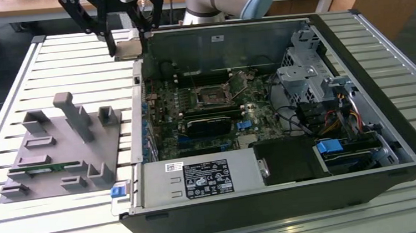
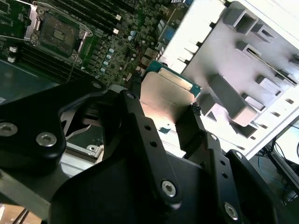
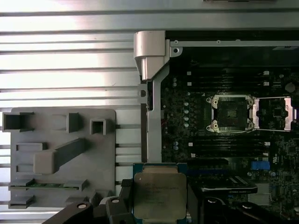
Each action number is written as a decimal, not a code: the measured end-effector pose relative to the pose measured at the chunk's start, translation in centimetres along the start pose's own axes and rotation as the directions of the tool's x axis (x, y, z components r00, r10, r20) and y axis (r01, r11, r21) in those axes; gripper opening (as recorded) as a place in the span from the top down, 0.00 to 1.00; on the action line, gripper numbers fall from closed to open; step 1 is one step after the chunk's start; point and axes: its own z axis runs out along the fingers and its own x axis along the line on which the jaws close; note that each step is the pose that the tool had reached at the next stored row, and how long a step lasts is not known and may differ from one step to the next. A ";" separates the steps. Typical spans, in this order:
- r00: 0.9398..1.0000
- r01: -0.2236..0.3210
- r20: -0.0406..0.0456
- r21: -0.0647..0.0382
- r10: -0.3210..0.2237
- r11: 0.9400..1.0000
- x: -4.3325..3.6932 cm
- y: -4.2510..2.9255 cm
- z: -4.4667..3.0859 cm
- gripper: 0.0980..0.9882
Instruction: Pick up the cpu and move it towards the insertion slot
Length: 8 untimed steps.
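First wrist view looks straight down past the tool, whose two black fingers are closed against opposite edges of the cpu; the chip rides flat, silvery top up, its green rim showing along one edge. Gripping it by the edges probably keeps the underside contacts untouched and leaves the chip level for seating. The second wrist view shows the same hold from below — the cpu is pinched between the finger pads, with nothing under it.

In the exterior view the tool hangs high over the slatted counter, just outside the back corner of the open computer case, so the chip is carried clear of the case wall rather than dragged across it. The insertion slot lies well apart from the chip, on the motherboard inside the case; its silver frame stands with the load plate swung open beside it, leaving the dark centre exposed to receive the part. The grey fixture tray sits on the counter outside the case — a thin green strip lies in one of its holders.
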 end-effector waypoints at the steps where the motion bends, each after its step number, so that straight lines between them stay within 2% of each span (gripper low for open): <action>1: 1.000 0.000 0.000 0.000 0.000 1.000 -0.21 0.03 0.01 0.50; 8: 1.000 0.002 0.000 0.000 -0.002 1.000 -1.78 0.50 0.00 0.50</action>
